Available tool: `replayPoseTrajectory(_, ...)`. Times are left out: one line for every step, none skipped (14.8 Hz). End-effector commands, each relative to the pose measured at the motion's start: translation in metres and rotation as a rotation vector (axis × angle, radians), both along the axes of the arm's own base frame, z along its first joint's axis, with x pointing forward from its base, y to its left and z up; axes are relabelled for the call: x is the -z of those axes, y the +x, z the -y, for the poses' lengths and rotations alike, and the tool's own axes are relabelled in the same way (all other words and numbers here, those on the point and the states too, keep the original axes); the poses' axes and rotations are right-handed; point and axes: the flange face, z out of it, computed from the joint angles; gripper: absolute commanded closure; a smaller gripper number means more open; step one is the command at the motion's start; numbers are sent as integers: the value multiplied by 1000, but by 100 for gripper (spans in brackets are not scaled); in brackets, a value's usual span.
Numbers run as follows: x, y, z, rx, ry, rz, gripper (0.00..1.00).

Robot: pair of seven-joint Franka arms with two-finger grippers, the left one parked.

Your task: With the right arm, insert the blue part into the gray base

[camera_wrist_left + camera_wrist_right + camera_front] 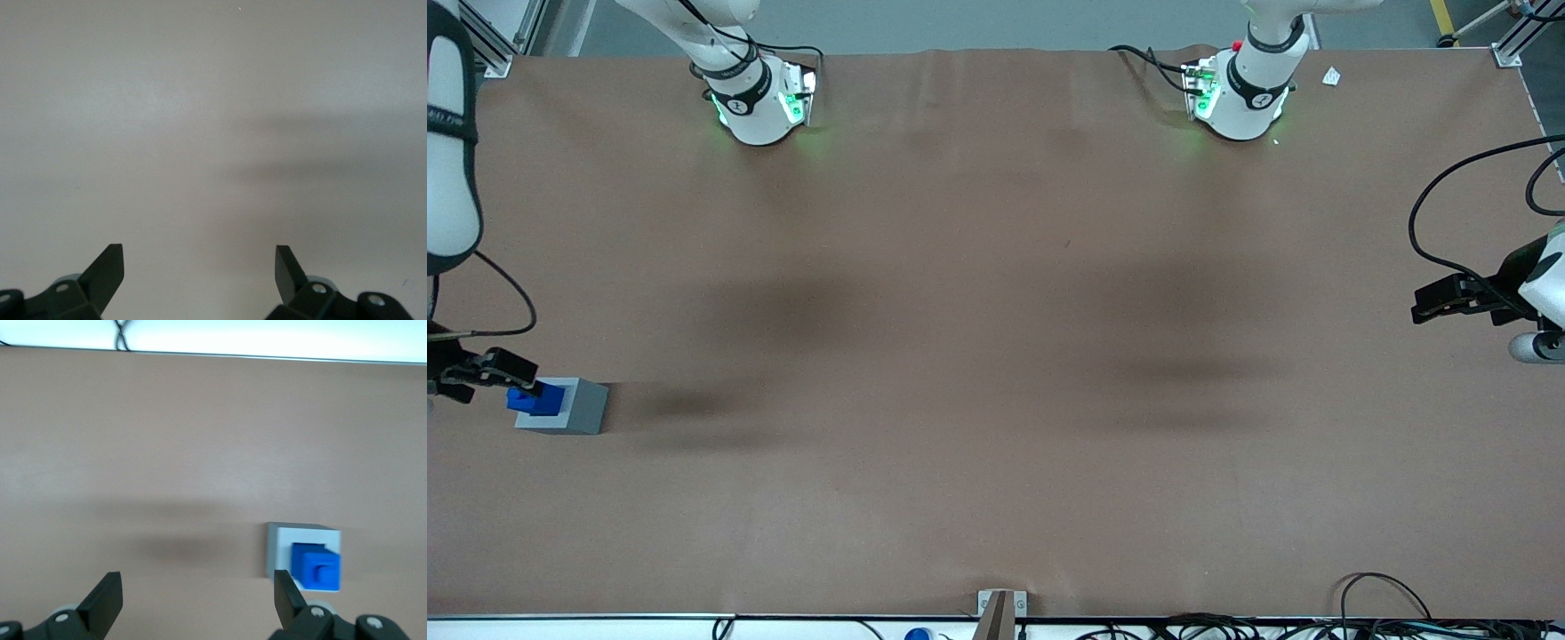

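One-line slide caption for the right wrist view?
Open hand hovers above the table, blue part sitting in the gray base.

Quick rundown of where stuff sits: the gray base point(578, 407) is on the table point(996, 356), way out toward the working arm's end and a good bit nearer the front camera than the right arm's mount point(760, 111). The blue part point(534, 399) is sitting in the base's recess, sticking up out of it and crowded against the side that faces the table's edge. The gripper point(494, 369) hangs just beside the base, slightly farther from the front camera. From the wrist view, its fingers are spread wide with only table between them, and the base is off to one side. Honestly can't tell if a fingertip touches the blue part.
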Motion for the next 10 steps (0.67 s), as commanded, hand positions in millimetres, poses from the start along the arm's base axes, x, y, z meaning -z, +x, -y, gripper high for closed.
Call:
replayPoseTrajectory(-20,-31,-30,47,15,-4,0)
replayPoseTrajectory(-29,-38,-35,52,19,-12,0)
replayPoseTrajectory(-40,-45,-38,49,20,-17,0)
replayPoseTrajectory(-51,-52,-40,46,22,-26,0)
replayPoseTrajectory(-63,-60,-41,53,25,-32,0)
replayPoseTrajectory(-73,-68,-42,76,30,-40,0)
replayPoseTrajectory(-81,-75,-44,90,34,-48,0)
replayPoseTrajectory(-90,-81,-45,97,36,-47,0)
replayPoseTrajectory(-98,-86,-46,94,36,-48,0)
replayPoseTrajectory(-103,-91,-46,95,37,-54,0)
